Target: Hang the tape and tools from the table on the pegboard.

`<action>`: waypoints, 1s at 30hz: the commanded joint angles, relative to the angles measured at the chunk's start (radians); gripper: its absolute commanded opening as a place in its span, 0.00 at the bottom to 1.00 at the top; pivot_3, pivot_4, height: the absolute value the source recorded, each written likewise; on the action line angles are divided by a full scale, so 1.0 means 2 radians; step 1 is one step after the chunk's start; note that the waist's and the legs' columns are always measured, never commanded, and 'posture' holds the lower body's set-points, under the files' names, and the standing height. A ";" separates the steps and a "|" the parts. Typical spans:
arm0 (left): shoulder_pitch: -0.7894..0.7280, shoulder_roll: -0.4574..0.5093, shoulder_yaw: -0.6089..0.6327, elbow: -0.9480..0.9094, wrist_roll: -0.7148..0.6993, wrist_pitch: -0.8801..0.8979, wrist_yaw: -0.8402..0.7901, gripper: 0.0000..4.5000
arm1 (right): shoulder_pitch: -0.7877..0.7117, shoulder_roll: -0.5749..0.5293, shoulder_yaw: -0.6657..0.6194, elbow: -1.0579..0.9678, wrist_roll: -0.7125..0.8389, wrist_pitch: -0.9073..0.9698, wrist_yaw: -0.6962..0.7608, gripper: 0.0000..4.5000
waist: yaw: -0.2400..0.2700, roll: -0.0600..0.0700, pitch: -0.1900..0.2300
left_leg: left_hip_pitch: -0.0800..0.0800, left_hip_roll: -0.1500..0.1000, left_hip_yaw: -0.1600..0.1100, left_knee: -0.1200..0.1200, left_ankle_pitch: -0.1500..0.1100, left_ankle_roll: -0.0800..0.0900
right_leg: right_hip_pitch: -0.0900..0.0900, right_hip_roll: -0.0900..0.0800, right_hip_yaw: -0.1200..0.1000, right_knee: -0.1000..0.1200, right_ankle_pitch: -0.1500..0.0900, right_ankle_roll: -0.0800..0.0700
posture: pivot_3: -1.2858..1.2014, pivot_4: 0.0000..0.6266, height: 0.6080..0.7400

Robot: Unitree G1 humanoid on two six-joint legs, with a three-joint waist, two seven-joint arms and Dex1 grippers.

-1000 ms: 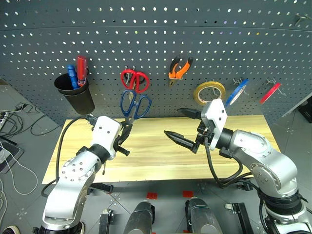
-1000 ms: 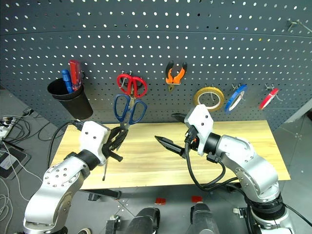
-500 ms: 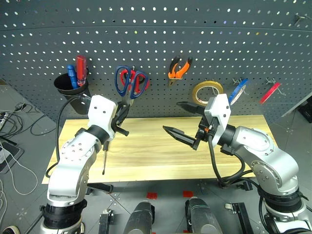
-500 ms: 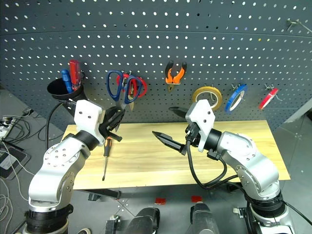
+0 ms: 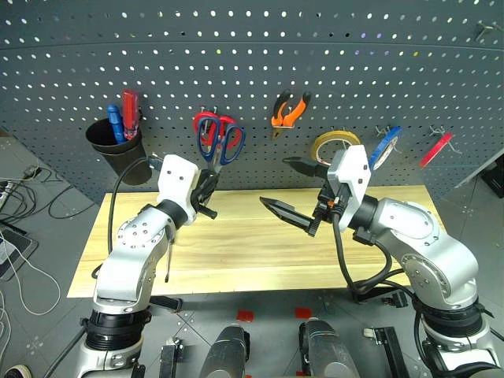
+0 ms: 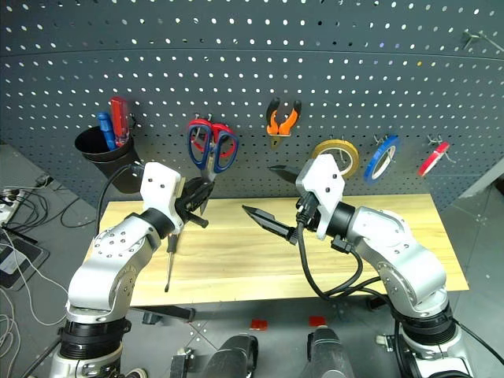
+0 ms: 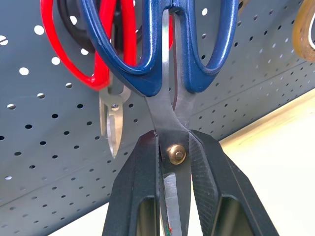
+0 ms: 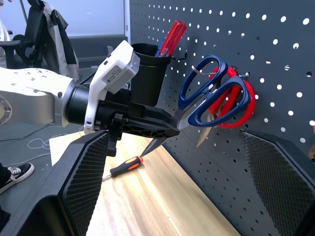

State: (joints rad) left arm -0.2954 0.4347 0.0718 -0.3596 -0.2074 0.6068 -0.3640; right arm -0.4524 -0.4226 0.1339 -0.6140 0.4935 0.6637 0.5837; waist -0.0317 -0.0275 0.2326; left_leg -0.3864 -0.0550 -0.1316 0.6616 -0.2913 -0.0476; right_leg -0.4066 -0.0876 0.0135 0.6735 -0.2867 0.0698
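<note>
Left gripper (image 7: 172,162) clamps the blue-handled steel scissors (image 5: 223,144) at their pivot, stiff and slick, beside red-handled scissors (image 5: 206,130) at nine o'clock; right gripper (image 5: 295,193) gapes empty.

No writing, label, brand or number can be read anywhere. The tools and rolls hanging here carry no legible marks.

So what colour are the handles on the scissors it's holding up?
Dark blue: the scissors show best in the left wrist view.
</note>
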 commanded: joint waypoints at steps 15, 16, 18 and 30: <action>0.108 0.003 0.109 0.038 -0.020 0.110 0.056 0.97 | -0.012 0.022 0.074 -0.013 0.002 0.147 -0.071 1.00 | -0.001 0.001 0.002 | 0.000 0.001 0.000 0.000 -0.001 0.001 | 0.000 0.000 0.000 0.001 0.000 0.000 | 0.51 0.41 1.00; 0.108 0.007 0.114 0.049 -0.019 0.120 0.057 0.97 | -0.016 0.030 0.078 -0.012 0.007 0.168 -0.079 1.00 | -0.001 0.001 0.003 | 0.000 0.001 0.000 0.000 -0.001 0.002 | 0.000 0.000 0.000 0.001 0.000 0.000 | 0.52 0.42 1.00; 0.101 0.016 0.121 0.074 -0.016 0.124 0.058 0.97 | -0.026 0.047 0.090 -0.005 0.009 0.200 -0.092 1.00 | 0.000 0.001 0.006 | 0.000 0.000 -0.001 0.000 -0.001 0.002 | 0.000 0.000 0.000 0.001 0.000 0.000 | 0.52 0.44 1.00; -0.046 0.055 0.105 0.379 -0.008 0.062 0.008 0.97 | -0.096 0.126 0.109 0.043 0.003 0.275 -0.121 1.00 | 0.000 -0.001 0.018 | 0.000 0.000 -0.001 0.000 -0.001 0.002 | -0.002 0.000 -0.001 0.002 0.000 0.000 | 0.52 0.51 1.00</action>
State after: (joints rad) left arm -0.3704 0.5311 0.2922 0.3508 -0.2368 0.7615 -0.3317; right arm -0.6200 -0.1878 0.3510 -0.5022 0.4913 1.2114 0.3422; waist -0.0326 -0.0292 0.2678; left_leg -0.3880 -0.0552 -0.1337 0.6613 -0.2932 -0.0439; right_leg -0.4109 -0.0882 0.0120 0.6778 -0.2866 0.0695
